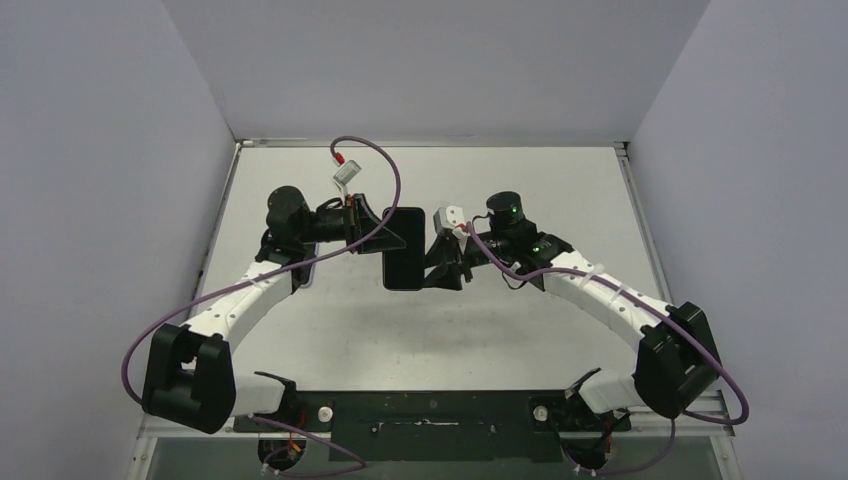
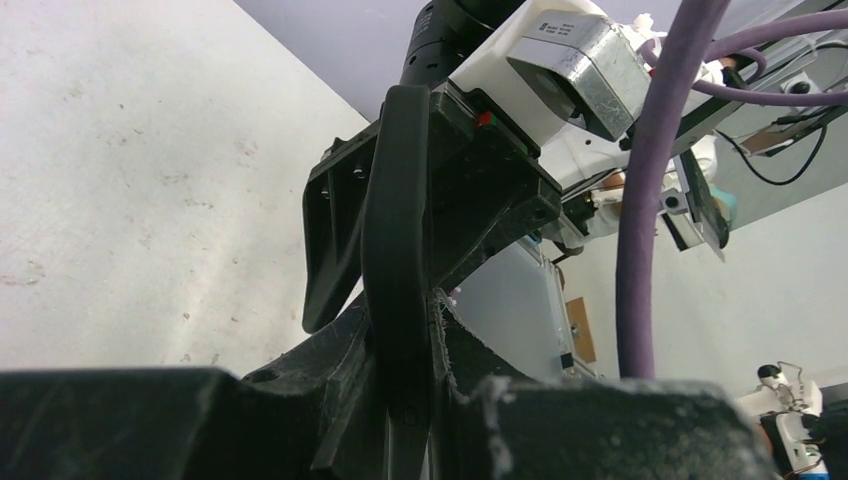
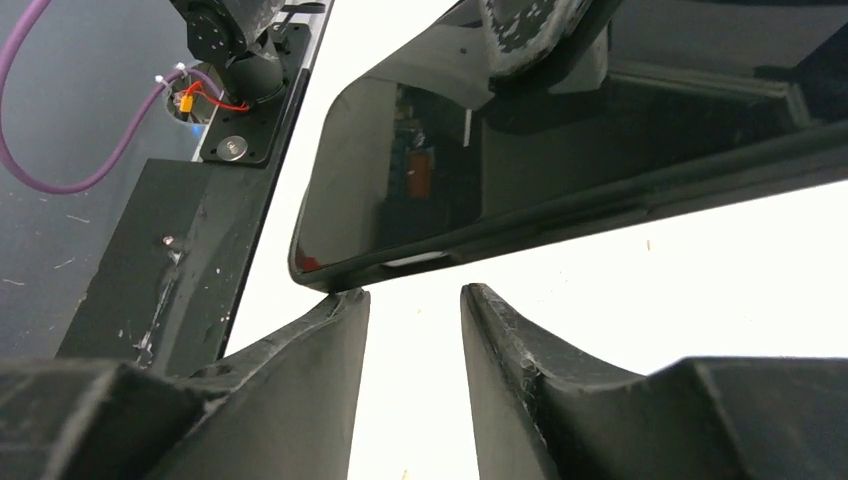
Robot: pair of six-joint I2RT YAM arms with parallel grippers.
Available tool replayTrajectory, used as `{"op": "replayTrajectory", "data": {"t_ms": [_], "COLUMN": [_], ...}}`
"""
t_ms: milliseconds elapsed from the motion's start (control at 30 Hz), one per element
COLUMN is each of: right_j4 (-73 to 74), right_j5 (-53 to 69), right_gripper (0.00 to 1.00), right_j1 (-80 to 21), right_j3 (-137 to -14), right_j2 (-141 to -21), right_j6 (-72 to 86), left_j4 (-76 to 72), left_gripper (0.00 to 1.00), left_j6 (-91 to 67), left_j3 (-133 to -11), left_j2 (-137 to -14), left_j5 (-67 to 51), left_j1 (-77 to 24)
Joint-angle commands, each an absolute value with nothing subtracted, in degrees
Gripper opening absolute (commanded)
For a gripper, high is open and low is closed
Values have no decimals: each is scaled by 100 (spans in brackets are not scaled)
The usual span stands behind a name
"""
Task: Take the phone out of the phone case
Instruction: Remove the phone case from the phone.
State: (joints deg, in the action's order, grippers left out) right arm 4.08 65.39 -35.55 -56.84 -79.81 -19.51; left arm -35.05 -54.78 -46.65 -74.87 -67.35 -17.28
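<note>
The black phone (image 1: 403, 248) in its black case hangs above the table between the two grippers. My left gripper (image 1: 383, 236) is shut on its left long edge. In the left wrist view the phone (image 2: 396, 230) stands edge-on, clamped between my fingertips (image 2: 405, 345). My right gripper (image 1: 438, 264) is open at the phone's right edge. In the right wrist view the glossy screen (image 3: 560, 130) and the case rim (image 3: 600, 215) lie just beyond the spread jaws (image 3: 413, 300). The left finger (image 3: 335, 330) touches the rim near a corner.
The pale table (image 1: 330, 330) is bounded by grey walls on three sides. A black base plate (image 1: 430, 412) runs along the near edge. A purple cable (image 1: 375, 150) loops above the left arm and hangs close to the phone.
</note>
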Motion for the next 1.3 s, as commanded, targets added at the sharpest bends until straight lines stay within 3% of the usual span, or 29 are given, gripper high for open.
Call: {"op": "replayTrajectory", "data": {"t_ms": [0, 300, 667, 867, 1033, 1267], "right_j4": [214, 46, -564, -461, -239, -80], "right_j5": [6780, 6978, 7122, 7156, 7021, 6543], "right_gripper": [42, 44, 34, 21, 2, 0], "right_j1": [-3557, -3551, -3551, -3537, -3558, -3589], "right_j3": [-5551, -5554, -5647, -5697, -5760, -5890], "right_j2": [-7529, -7513, -7761, -7837, -7835, -7772], "right_j6": [-1962, -1555, -1038, -1191, -1606, -2025], "left_j4": [-3568, -3649, -3788, -3765, -3773, -4144], "left_gripper": [0, 0, 0, 0, 0, 0], "left_j6": [-4836, -4704, -4808, -4884, -5101, -5772], "left_j3": [-5033, -5123, -5008, -5050, -5071, -4999], "left_j2": [-7251, -7244, -7125, -7102, -7127, -7157], "left_j5": [-6490, -6422, -6423, -6425, -6417, -6443], "left_j1": [-1696, -1712, -1819, -1835, -1898, -1942]}}
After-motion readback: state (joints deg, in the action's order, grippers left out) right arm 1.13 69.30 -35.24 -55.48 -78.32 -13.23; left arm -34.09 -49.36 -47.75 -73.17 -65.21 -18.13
